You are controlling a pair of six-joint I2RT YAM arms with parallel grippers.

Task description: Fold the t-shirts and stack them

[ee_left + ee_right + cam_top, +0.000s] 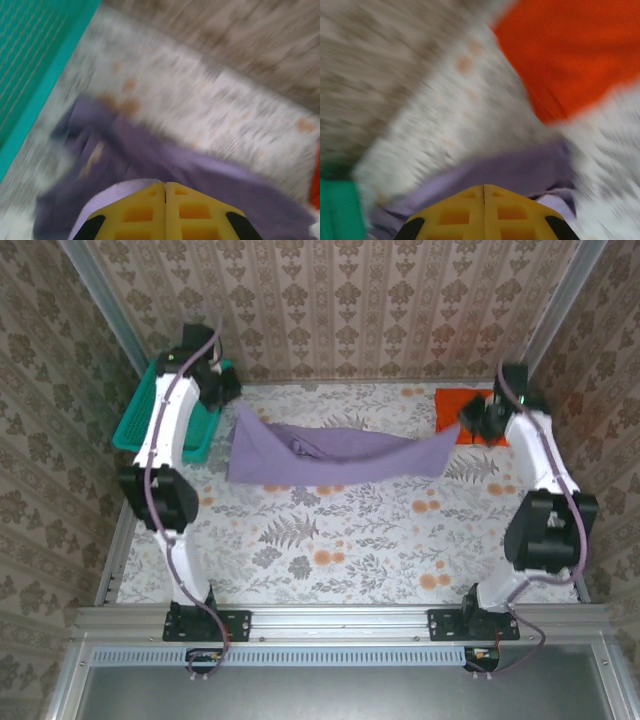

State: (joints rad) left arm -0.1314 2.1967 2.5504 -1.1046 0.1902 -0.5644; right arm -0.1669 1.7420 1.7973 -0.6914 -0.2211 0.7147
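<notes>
Top external: soft lavender t-shirt [330,452] is sagging as a limp band.
Left tool [228,392] and right tool [468,422] are pinching its ends.

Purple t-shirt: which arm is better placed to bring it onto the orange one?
Right, probably: the right claw grips the purple t-shirt end beside the orange t-shirt; the left claw holds the other end by the teal basket.

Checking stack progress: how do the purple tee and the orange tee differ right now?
The purple tee is unfolded and stretched between the arms; the orange tee is a folded rectangle at the far right. The purple tee is pinched at its ends by the left gripper and right gripper; the orange tee lies free. The purple tee spans far wider. Both are soft cloth.
</notes>
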